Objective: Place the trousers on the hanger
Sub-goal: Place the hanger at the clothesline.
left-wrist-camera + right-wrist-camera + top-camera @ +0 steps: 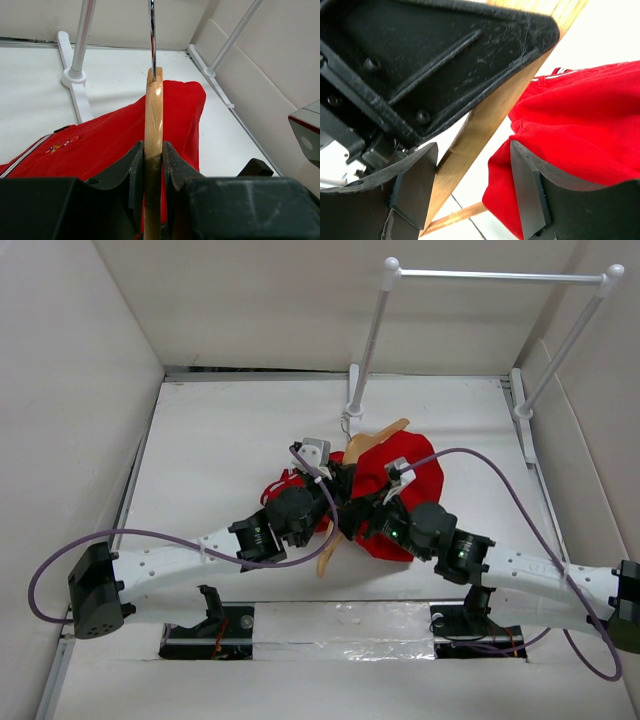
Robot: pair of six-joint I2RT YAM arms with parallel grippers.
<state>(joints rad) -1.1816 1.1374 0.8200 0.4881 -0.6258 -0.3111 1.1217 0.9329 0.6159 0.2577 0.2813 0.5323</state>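
The red trousers (405,478) hang in the air, draped over the hanger (383,435). My left gripper (335,492) is shut on the wooden hanger (153,107) and holds it edge-on, its metal hook (152,35) pointing away. The trousers (105,142) hang behind the hanger, a small emblem showing. My right gripper (472,175) is open. The hanger's arm (485,120) and a fold of the trousers (570,130) lie between its fingers (527,192). The thin crossbar (455,216) shows below.
A white clothes rail (495,276) stands at the back on two posts, the left post's base (353,405) just behind the hanger. White walls enclose the table (220,450). The left gripper's black body (435,60) hangs close over my right gripper.
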